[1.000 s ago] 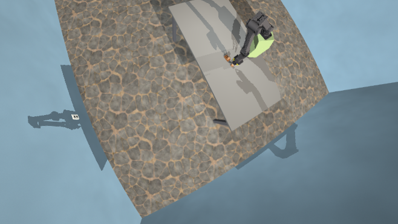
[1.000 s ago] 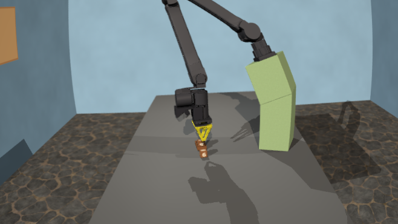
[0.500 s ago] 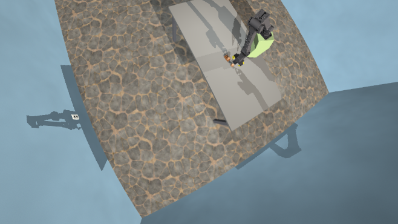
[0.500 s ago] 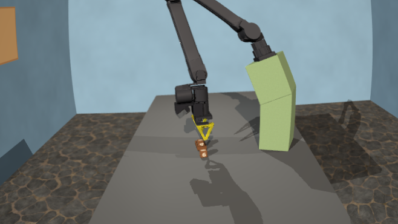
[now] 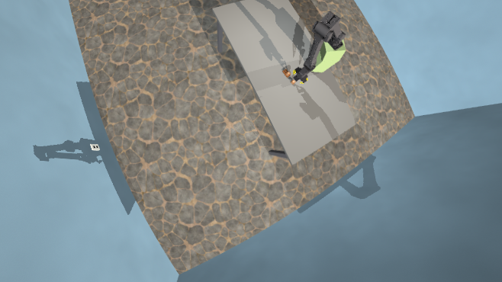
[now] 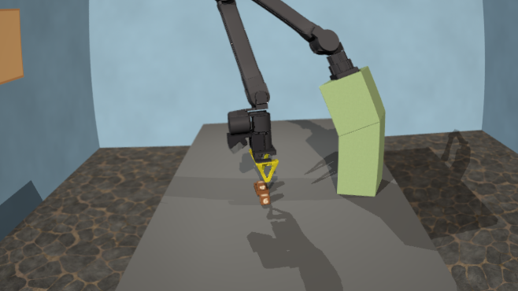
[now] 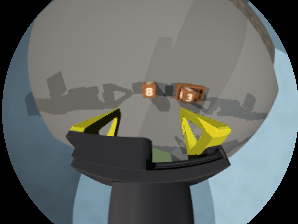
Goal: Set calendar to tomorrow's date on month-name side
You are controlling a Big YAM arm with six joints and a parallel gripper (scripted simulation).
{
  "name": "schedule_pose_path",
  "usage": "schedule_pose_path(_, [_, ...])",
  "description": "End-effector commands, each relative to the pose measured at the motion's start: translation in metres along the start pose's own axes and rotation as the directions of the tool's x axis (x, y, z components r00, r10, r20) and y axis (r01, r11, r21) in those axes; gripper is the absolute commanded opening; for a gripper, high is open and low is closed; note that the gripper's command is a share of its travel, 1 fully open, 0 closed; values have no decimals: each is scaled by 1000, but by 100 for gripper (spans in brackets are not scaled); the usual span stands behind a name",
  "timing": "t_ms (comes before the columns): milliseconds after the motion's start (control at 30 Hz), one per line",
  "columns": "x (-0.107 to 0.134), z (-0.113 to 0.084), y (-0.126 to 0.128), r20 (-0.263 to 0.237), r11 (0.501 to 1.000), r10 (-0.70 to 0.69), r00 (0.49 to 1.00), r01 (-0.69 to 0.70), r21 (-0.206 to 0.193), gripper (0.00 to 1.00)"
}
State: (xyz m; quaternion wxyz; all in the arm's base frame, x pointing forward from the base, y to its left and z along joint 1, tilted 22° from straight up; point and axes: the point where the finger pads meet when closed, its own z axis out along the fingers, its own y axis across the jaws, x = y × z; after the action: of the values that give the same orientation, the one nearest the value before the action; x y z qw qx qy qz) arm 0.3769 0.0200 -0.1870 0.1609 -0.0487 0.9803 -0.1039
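Centre of wrist view: 8 cube point(image 5: 293, 81) point(image 6: 264, 200) point(image 7: 149, 91) outside tray point(image 5: 284, 71) point(image 6: 257, 191) point(image 7: 203, 93), 3 cube point(image 5: 288, 75) point(image 6: 262, 186) point(image 7: 188, 95) inside; gripper point(image 5: 299, 76) point(image 6: 263, 171) point(image 7: 150, 111) jaws apart, empty; loading, date check remain

We read a white 8 on the lone cube point(image 7: 149, 90) and, toward three o'clock, a 3 on the tray's cube point(image 7: 188, 95).
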Motion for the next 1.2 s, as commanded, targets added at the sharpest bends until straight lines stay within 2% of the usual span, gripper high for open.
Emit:
schedule_pose_path(0, [-9,-10,5,20,1000,1,1000,0,-4,100])
schedule_pose_path(233, [-11,-9,6,23,997,71,997,-71,-6,100])
schedule_pose_path(300, [-12,-8,6,24,989,150,988,-150,-8,100])
schedule_pose_path(400, [-6,-2,6,10,952,307,952,-307,-7,100])
schedule_pose_path(500, [2,1,6,-3,921,389,921,-389,-1,100])
schedule_pose_path(633, [-1,3,5,3,849,529,849,-529,-3,100])
schedule_pose_path(667, [-1,3,5,3,844,536,844,-536,-3,100])
schedule_pose_path(733, [-4,4,4,8,793,610,793,-610,-7,100])
schedule_pose_path(800, [-4,4,4,8,793,610,793,-610,-7,100])
schedule_pose_path(833, [-1,4,3,5,735,678,735,-678,-5,100])
schedule_pose_path(1033, [-4,6,2,7,601,800,601,-800,-9,100])
schedule_pose_path(1100, [-4,7,1,6,535,845,535,-845,-8,100])
schedule_pose_path(1133, [-4,7,1,6,528,849,528,-849,-8,100])
schedule_pose_path(1167, [-2,7,1,5,481,877,481,-877,-5,100])
